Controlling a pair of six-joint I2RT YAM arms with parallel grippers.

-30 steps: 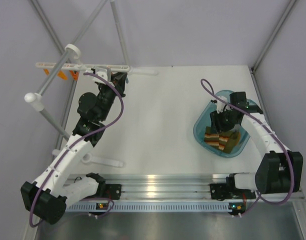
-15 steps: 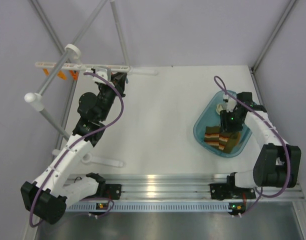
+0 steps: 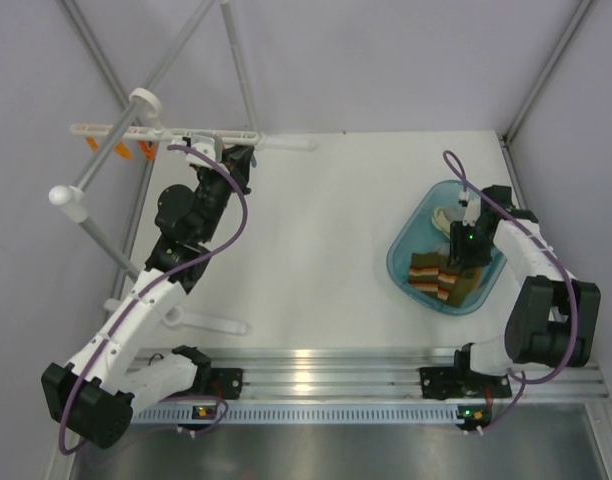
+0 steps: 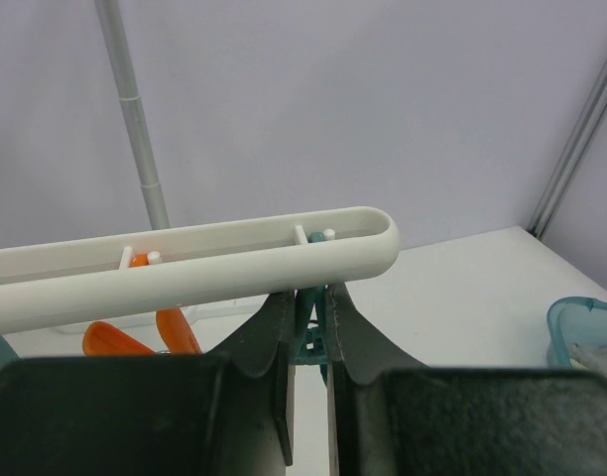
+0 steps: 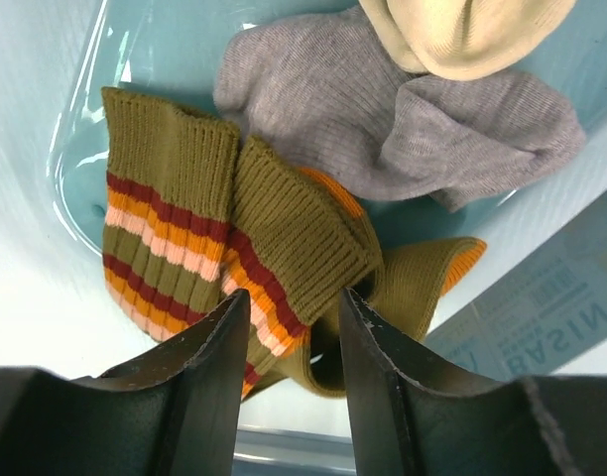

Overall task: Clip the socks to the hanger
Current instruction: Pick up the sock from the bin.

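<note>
The olive-brown striped socks [image 3: 441, 275] lie in a teal basin [image 3: 401, 252] at the right. My right gripper [image 3: 464, 252] hangs open just above them. In the right wrist view the open gripper [image 5: 296, 317] straddles the ribbed cuff of one sock [image 5: 284, 223], not gripping it. The white hanger bar [image 3: 186, 132] runs along the back left. My left gripper [image 3: 241, 158] is at its right end. In the left wrist view the left gripper [image 4: 309, 332] is shut on a teal clip [image 4: 311, 319] under the bar [image 4: 184, 268].
Orange clips [image 3: 121, 150] hang further left on the bar. A grey sock [image 5: 403, 119] and a cream sock [image 5: 462, 35] also lie in the basin. Thick grey-white poles with round caps [image 3: 141, 98] stand at the left. A white tube [image 3: 211, 322] lies near the front.
My right wrist has swung to the right over the basin and now sits above the striped socks. The left arm has not moved.
</note>
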